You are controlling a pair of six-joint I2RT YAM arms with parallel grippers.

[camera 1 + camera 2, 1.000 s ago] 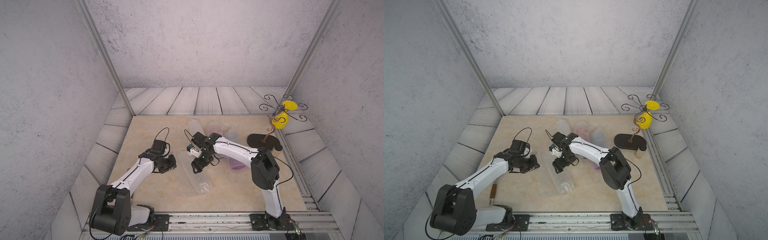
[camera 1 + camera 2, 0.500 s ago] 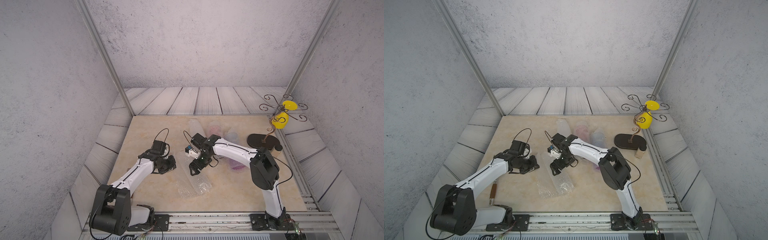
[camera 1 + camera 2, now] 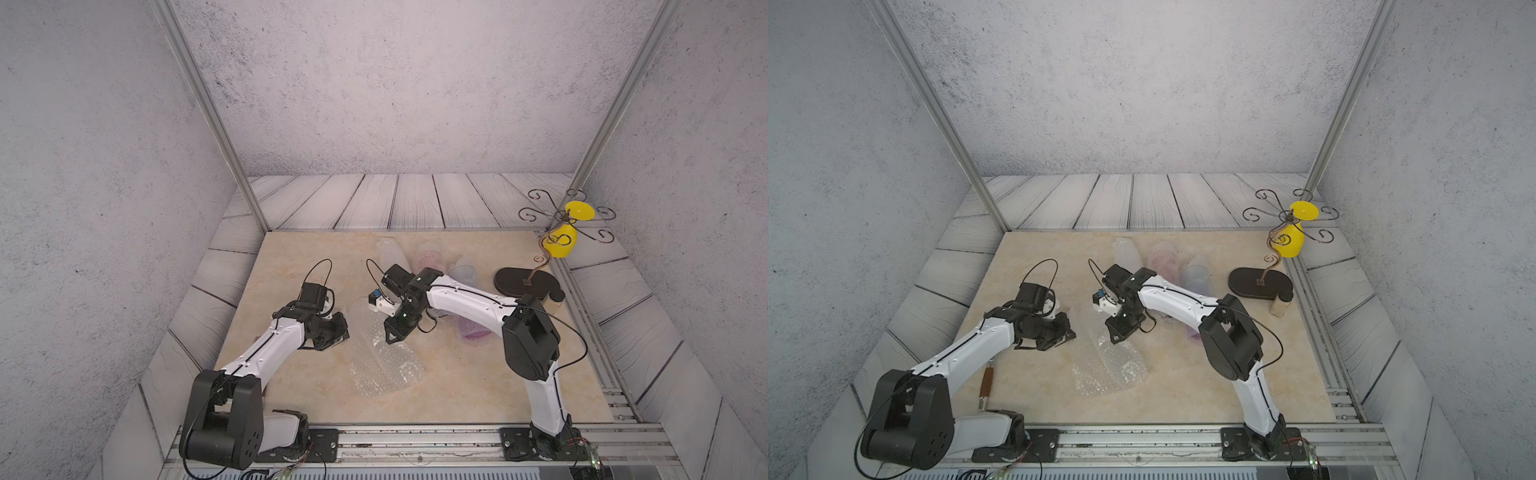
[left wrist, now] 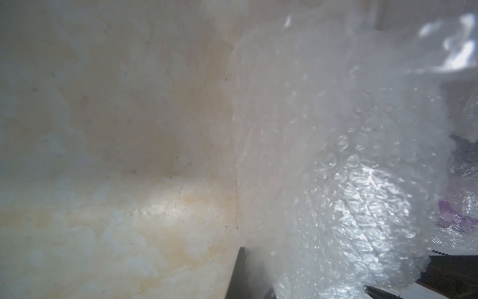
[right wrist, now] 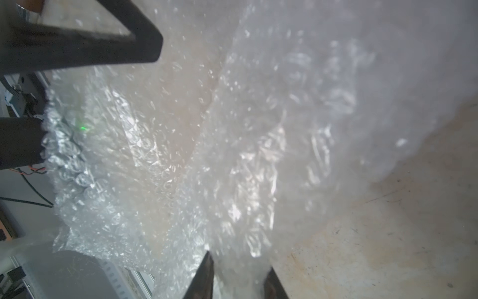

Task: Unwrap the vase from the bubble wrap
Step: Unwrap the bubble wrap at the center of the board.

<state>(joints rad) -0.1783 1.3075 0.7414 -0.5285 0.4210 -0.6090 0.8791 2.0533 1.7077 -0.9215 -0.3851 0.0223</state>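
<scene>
A crinkled sheet of clear bubble wrap [image 3: 384, 363] lies mid-table, also seen in a top view [image 3: 1106, 365]. My left gripper [image 3: 338, 333] is shut on its left edge, and the wrap [image 4: 349, 181] presses against the dark finger [image 4: 240, 271]. My right gripper [image 3: 392, 334] reaches down onto the sheet's far side, its jaws closed in on a bunched fold [image 5: 239, 266]. Three wrapped vases [image 3: 430, 259] lie along the back, and a purple one [image 3: 473, 332] lies under the right arm. I cannot tell whether the middle sheet holds a vase.
A yellow vase [image 3: 561, 245] hangs on a curly wire stand with a dark oval base [image 3: 523, 282] at the back right. A small jar [image 3: 1280, 305] stands beside that base. A brown-handled tool [image 3: 986, 384] lies under the left arm.
The right gripper's jaws stood wide over the wrap and have now closed in on a fold. The left arm has moved only slightly.
</scene>
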